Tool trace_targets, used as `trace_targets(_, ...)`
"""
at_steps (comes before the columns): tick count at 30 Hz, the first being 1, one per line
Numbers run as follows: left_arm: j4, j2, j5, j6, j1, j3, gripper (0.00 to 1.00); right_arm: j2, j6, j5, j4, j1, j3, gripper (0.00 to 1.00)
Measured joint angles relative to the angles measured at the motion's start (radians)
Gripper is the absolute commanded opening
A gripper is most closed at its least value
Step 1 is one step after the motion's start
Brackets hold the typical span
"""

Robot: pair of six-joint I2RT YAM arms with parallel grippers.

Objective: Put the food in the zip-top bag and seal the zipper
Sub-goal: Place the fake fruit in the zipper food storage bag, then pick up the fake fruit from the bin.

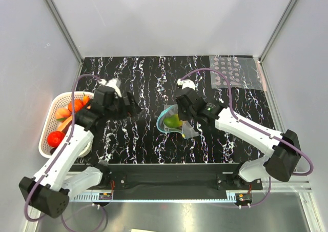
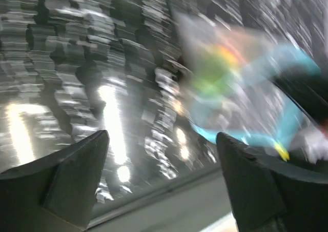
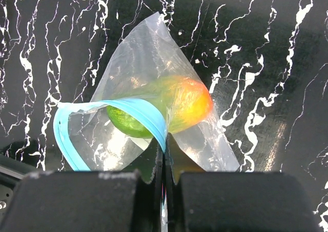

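Centre frame: the right gripper (image 3: 164, 146) pinches the small clear plastic bag (image 3: 147, 62) by its unsealed light blue zipper (image 3: 139, 109), one green-and-orange toy fruit (image 3: 177, 106) already inside, while the left gripper (image 2: 161, 157) stands spread and empty and an orange toy fruit (image 1: 76, 105) waits in the white basket (image 1: 47, 120) at left.

Left wrist view motion-blurred, glare streaks on glossy table (image 2: 61, 62); other views sharp, evenly bright.

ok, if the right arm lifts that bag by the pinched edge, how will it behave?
Likely floppy: the zip-top bag is thin creased film, folded where the right gripper pinches its zipper. It would probably sag around the green-orange fruit inside. The mouth gapes, so tilting may let that round fruit roll out.
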Motion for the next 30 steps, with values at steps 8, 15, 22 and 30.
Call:
trace_targets(8, -0.01, 0.05, -0.152, 0.002, 0.366, -0.006, 0.99, 0.0, 0.004, -0.019, -0.004, -0.001, 0.0, 0.0)
trace_targets(15, -0.123, 0.259, -0.323, -0.066, 0.541, 0.189, 0.99, 0.0, 0.004, -0.033, -0.014, -0.002, 0.0, 0.0)
trace_targets(22, -0.106, 0.386, -0.368, -0.125, 0.732, 0.243, 0.99, -0.006, 0.003, -0.077, -0.013, -0.003, 0.0, 0.0)
trace_targets(30, -0.102, 0.581, -0.357, -0.212, 0.85, 0.356, 0.99, -0.013, -0.006, -0.119, -0.013, -0.003, 0.0, 0.0)
